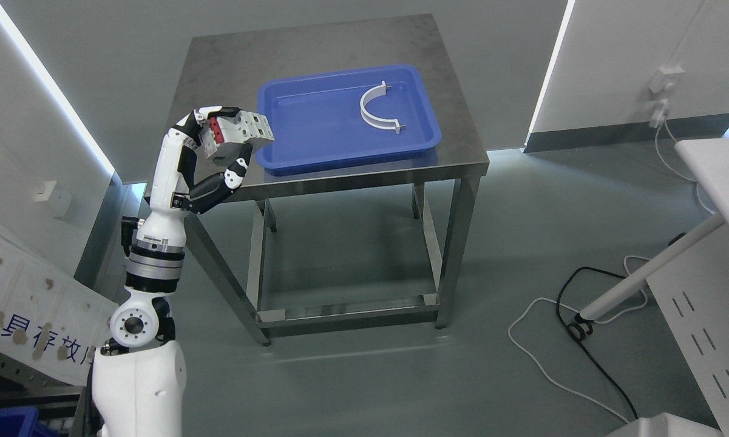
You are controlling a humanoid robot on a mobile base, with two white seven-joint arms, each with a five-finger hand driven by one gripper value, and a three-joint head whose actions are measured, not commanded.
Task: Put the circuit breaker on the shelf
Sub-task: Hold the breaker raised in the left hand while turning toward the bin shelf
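The left hand (221, 142) is seen raised at the end of the left arm, which rises from the lower left of the head view, and its fingers (238, 167) are curled around a circuit breaker (240, 128), a grey and white block with a red part at the end nearest the wrist. The circuit breaker is held in the air, above the left edge of a steel table (315, 57), with its far end pointed towards a blue tray (315, 155) that lies just to the right of the hand. The breaker is carried close to the tray's near left corner, though whether it touches the rim cannot be told. Inside the tray, well apart from the hand and towards the far right corner, a white curved clip (377, 109) is laid flat on the tray's floor. Below and to the right of the hand, the table's legs and lower frame are seen above a grey floor. Farther right, well away from the hand, a black cable (589, 355) and a white cable (537, 358) are spread on the floor beside a white stand (646, 276)
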